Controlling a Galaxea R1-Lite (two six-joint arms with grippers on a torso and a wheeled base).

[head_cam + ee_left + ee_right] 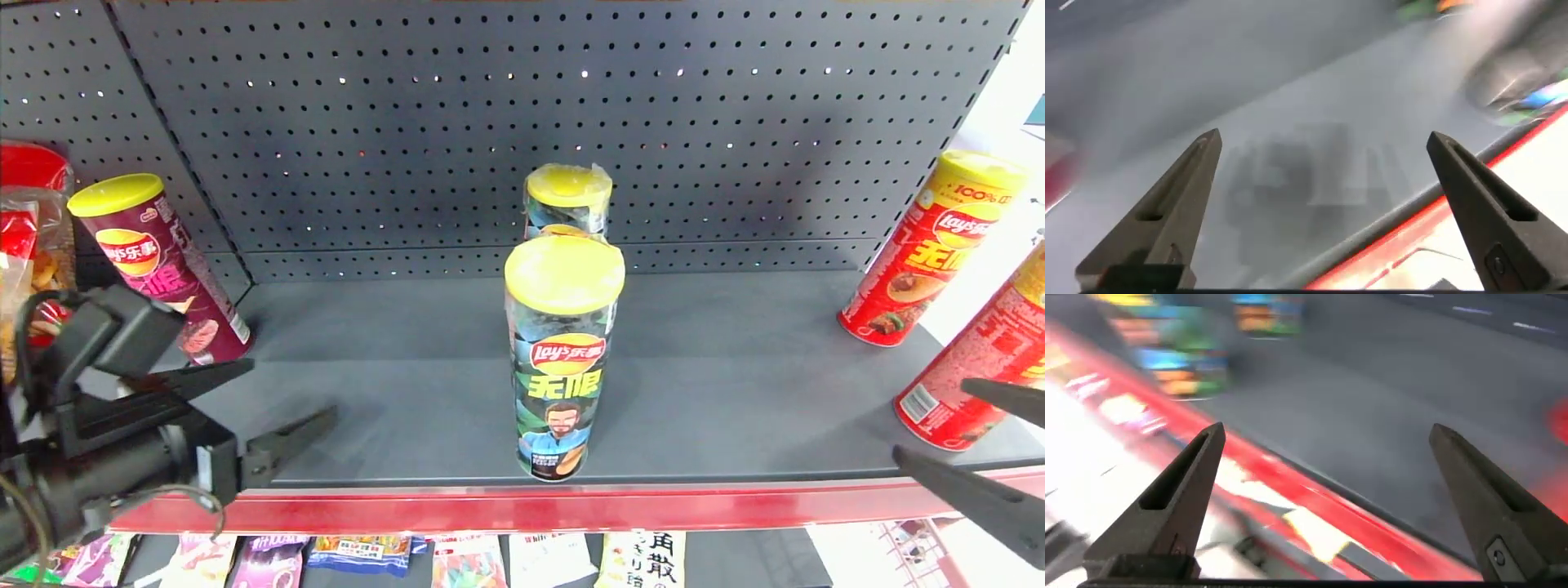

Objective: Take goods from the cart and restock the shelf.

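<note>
Smooth grey metal shelf (718,384), pegboard-backed with a glossy red front lip (490,506), carries a tall green-blue chip tube (560,367) with a yellow plastic lid at centre front, open deck separating it from the black left gripper (290,390) and right gripper (932,418), both spread wide at the lip's ends.

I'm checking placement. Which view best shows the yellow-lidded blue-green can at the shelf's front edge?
The head view: the front can stands upright and whole, lid to base, near the shelf's red edge. Both wrist views give a blurred colourful smear that is probably it, with no clear outline.
</note>
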